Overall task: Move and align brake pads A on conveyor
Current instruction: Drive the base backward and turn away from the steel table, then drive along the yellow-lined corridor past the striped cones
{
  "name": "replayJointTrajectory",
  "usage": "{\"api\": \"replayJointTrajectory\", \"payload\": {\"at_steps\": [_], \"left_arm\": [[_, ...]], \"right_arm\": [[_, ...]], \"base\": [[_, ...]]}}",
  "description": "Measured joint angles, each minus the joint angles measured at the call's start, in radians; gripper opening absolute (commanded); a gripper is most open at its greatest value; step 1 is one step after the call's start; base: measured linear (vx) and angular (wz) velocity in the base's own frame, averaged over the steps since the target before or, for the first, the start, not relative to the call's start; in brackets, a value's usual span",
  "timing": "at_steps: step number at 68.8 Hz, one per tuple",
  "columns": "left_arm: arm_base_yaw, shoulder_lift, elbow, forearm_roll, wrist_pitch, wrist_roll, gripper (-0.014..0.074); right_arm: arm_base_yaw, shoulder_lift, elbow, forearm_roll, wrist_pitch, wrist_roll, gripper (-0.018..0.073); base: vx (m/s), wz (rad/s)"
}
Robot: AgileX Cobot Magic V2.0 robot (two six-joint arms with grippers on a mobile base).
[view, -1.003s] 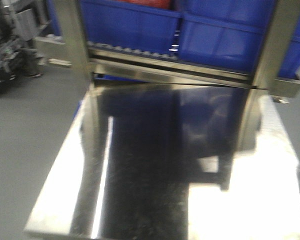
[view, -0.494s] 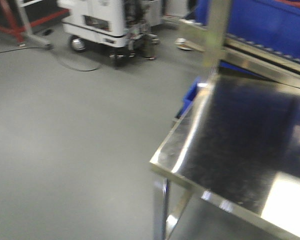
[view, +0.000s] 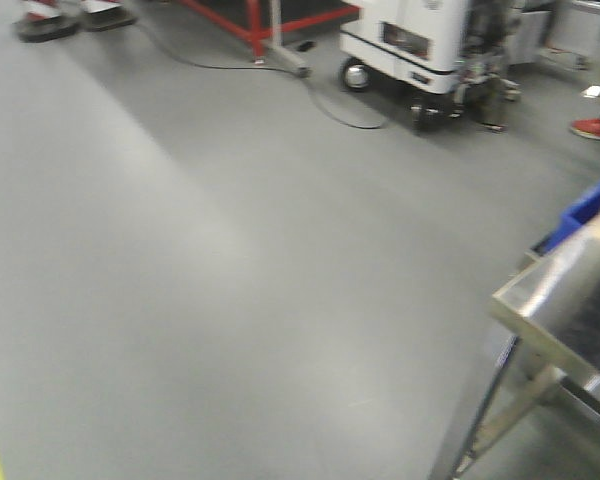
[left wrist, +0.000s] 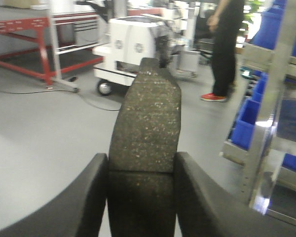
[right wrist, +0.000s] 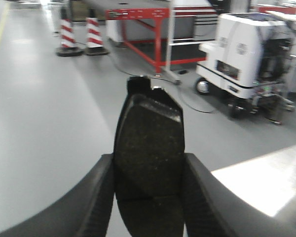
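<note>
A dark-grey brake pad (left wrist: 147, 118), speckled and with a centre groove, stands lengthwise between the two black fingers of my left gripper (left wrist: 140, 158), which is shut on it above the grey floor. A second brake pad (right wrist: 149, 133) with its black backing tab at the far end is clamped the same way in my right gripper (right wrist: 148, 158). Neither gripper appears in the front view. No charcoal belt shows, so the conveyor is out of view.
A steel table corner (view: 555, 290) and blue bin (view: 590, 205) sit at the right. Across the floor are a white wheeled machine (view: 420, 45), a red-framed stand (right wrist: 148, 15), striped cones (right wrist: 71, 34), a floor cable (view: 330, 105) and a standing person (left wrist: 226, 44).
The front view has swung left: the steel table that filled the frame has slid to the right edge, and the grey floor, the white machine and the red stand have come in.
</note>
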Motion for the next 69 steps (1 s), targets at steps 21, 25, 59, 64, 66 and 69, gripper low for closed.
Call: {"api": "replayJointTrajectory", "payload": {"at_steps": [21, 25, 59, 64, 66, 69], "left_arm": [[0.0, 0.0, 0.0, 0.0, -0.001, 0.0, -0.0006], [0.0, 0.0, 0.0, 0.0, -0.001, 0.0, -0.0006], [0.0, -0.001, 0.0, 0.0, -0.001, 0.0, -0.0006], [0.0, -0.001, 0.0, 0.0, -0.001, 0.0, -0.0006], [0.0, -0.001, 0.0, 0.0, -0.001, 0.0, -0.0006], [0.0, -0.001, 0.0, 0.0, -0.001, 0.0, -0.0006]], "right_arm": [[0.0, 0.0, 0.0, 0.0, 0.0, 0.0, -0.0002], [0.0, 0.0, 0.0, 0.0, 0.0, 0.0, -0.0002], [0.0, 0.0, 0.0, 0.001, 0.0, 0.0, -0.0002], [0.0, 0.0, 0.0, 0.001, 0.0, 0.0, -0.0002], [0.0, 0.0, 0.0, 0.001, 0.0, 0.0, -0.0002], [0.0, 0.0, 0.0, 0.001, 0.0, 0.0, -0.0002]], "base": [[-0.14, 0.79], [-0.08, 0.89], [0.01, 0.73], [0.11, 0.29], [0.13, 0.25], [0.14, 0.23]]}}
